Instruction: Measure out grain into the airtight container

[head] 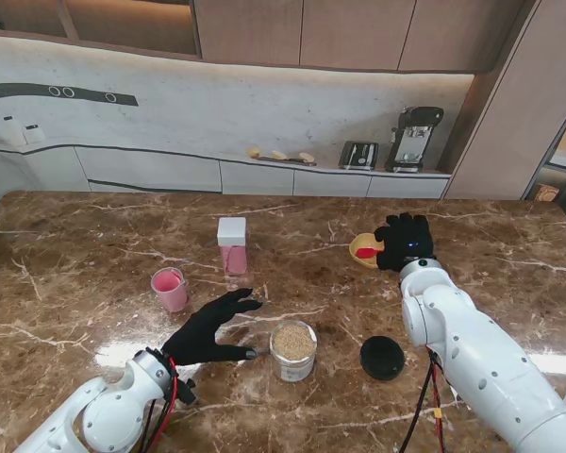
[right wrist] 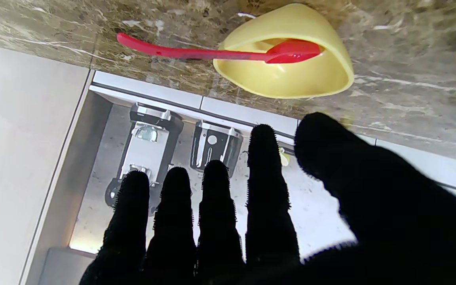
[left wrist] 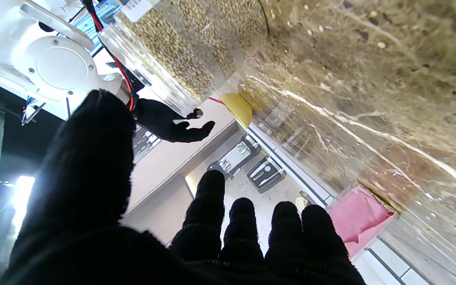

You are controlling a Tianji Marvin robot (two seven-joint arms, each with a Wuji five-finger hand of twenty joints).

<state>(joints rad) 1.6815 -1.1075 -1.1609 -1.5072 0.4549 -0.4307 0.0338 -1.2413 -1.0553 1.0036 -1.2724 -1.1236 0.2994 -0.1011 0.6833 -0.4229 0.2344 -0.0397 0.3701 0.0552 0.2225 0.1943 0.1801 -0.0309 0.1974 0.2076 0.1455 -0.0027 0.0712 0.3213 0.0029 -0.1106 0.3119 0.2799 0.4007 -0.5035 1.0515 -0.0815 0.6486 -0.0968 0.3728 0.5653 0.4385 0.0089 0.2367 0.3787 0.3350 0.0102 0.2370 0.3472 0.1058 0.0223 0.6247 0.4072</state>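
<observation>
My fingers are spread on both left hand (head: pixel 210 330) and right hand (head: pixel 404 242), holding nothing; mid-frame on the surface (head: pixel 75 245) stand one grain jar (head: pixel 292 350), one yellow bowl (head: pixel 363 249), one black lid (head: pixel 382 358).

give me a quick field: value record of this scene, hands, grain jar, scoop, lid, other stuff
left hand: open, beside the grain jar, not holding it
right hand: open, over the yellow bowl
grain jar: clear, uncapped, grain inside
yellow bowl: on the table, red spoon in it
red spoon: handle sticking out over the rim
black lid: on the table, right of the jar
pink cup: upright, left side
pink container: white lid on
</observation>
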